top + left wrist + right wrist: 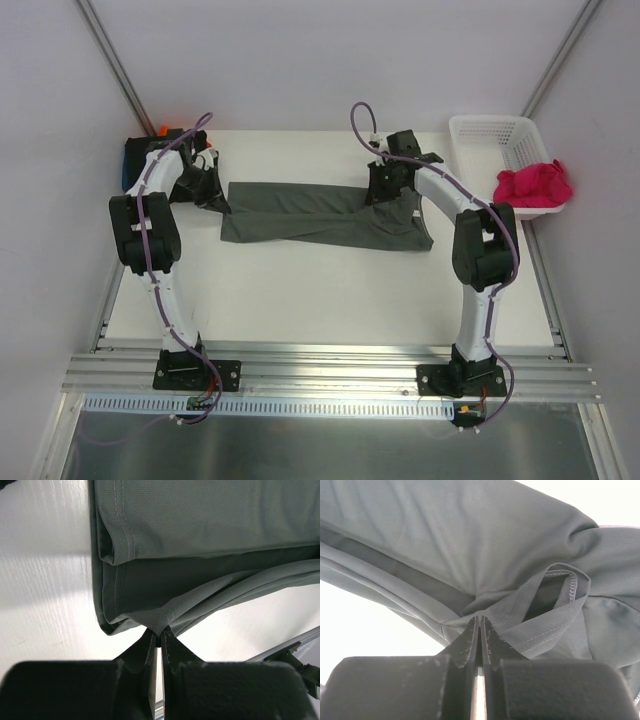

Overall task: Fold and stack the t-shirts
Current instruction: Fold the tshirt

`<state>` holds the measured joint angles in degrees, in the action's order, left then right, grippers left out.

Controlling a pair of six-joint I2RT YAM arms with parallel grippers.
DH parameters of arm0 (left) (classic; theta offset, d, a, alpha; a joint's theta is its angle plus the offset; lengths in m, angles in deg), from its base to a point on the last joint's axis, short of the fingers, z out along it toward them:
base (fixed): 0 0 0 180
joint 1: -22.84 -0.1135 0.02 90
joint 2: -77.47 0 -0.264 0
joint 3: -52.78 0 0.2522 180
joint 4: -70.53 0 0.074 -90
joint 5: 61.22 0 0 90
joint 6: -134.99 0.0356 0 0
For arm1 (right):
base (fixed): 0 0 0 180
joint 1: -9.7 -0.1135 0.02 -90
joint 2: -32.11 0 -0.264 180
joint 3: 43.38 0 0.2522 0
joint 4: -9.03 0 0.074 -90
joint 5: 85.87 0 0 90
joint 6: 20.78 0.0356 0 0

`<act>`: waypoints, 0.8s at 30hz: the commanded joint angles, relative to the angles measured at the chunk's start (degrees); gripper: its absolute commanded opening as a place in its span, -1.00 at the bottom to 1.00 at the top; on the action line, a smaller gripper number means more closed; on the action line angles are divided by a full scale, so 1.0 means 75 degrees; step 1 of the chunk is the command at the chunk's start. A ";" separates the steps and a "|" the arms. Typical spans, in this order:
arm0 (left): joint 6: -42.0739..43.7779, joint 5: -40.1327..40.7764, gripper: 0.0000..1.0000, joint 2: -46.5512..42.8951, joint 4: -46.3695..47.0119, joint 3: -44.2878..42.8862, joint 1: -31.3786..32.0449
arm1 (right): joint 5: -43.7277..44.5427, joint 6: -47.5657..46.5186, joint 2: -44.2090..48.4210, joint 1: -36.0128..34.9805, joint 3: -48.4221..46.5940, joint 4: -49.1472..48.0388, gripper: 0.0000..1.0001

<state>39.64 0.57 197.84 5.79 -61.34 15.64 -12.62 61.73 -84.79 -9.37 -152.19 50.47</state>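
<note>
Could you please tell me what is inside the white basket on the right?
The basket holds a crumpled pink t-shirt at its near end; its far end shows bare lattice. Anything beneath the shirt is hidden.

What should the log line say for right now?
phase: folding | left gripper: shut on grey shirt | right gripper: shut on grey shirt | pink shirt: in basket

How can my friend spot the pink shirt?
Find the white table, then the white lattice basket at its far right corner. The pink shirt is bunched at the basket's near end. It is bright and crumpled, unlike the grey shirt stretched flat mid-table.
</note>
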 commanded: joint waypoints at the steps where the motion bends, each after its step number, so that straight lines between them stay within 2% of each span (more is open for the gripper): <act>1: 0.0080 -0.0129 -1.00 -0.0346 -0.0140 0.0125 -0.0059 | 0.0066 0.0107 0.0270 -0.0070 -0.0149 -0.0117 -0.99; 10: 0.0091 -0.0528 -1.00 -0.1366 -0.0421 0.1508 -0.0048 | 0.0019 0.0353 0.1195 -0.0094 0.0801 0.0001 -0.99; 24: 0.0361 -0.0165 -1.00 -0.1542 -0.0878 0.1181 -0.0036 | -0.0332 0.0611 0.2449 -0.0328 0.1984 0.0364 -0.99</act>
<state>40.56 -0.81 188.53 2.12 -50.91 15.61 -13.37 64.79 -70.74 -10.60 -138.92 51.19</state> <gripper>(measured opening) 0.011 0.019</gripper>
